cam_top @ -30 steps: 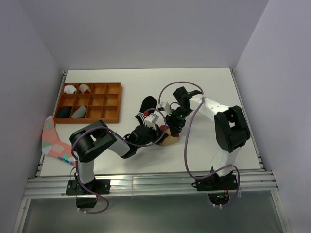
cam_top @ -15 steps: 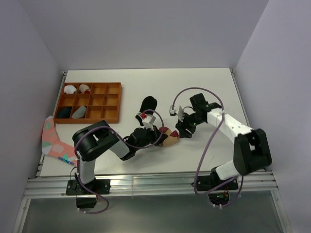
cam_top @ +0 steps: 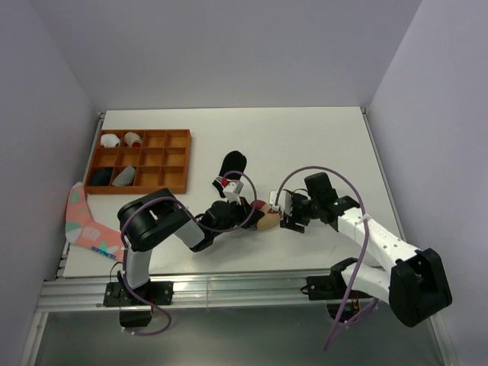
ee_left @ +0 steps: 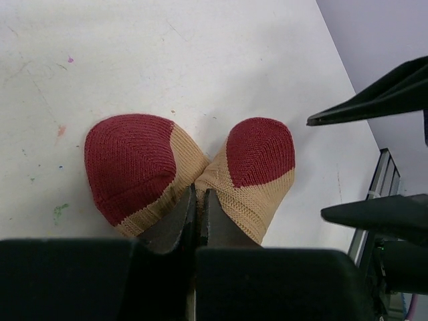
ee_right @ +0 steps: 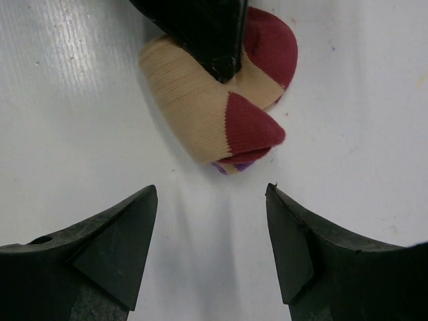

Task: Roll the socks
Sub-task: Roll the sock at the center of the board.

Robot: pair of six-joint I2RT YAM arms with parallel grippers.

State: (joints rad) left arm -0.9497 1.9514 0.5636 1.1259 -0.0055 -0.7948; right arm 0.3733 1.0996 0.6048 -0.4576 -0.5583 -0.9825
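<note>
Near the centre of the top view, the tan sock [cam_top: 265, 219] is pinched on the tabletop [cam_top: 305, 145] by the left end effector [cam_top: 245, 216], whose arm is stretched low toward the right. The right end effector [cam_top: 287, 216], jaws spread wide, is pointed leftward at the sock without touching it. The black sock [cam_top: 231, 164] is seen just above.

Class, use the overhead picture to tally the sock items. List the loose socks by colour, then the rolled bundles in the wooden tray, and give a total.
Tan and maroon sock: 1
Black sock: 1
Pink sock: 1
Rolled bundles in the wooden tray: 4
Total: 7
</note>
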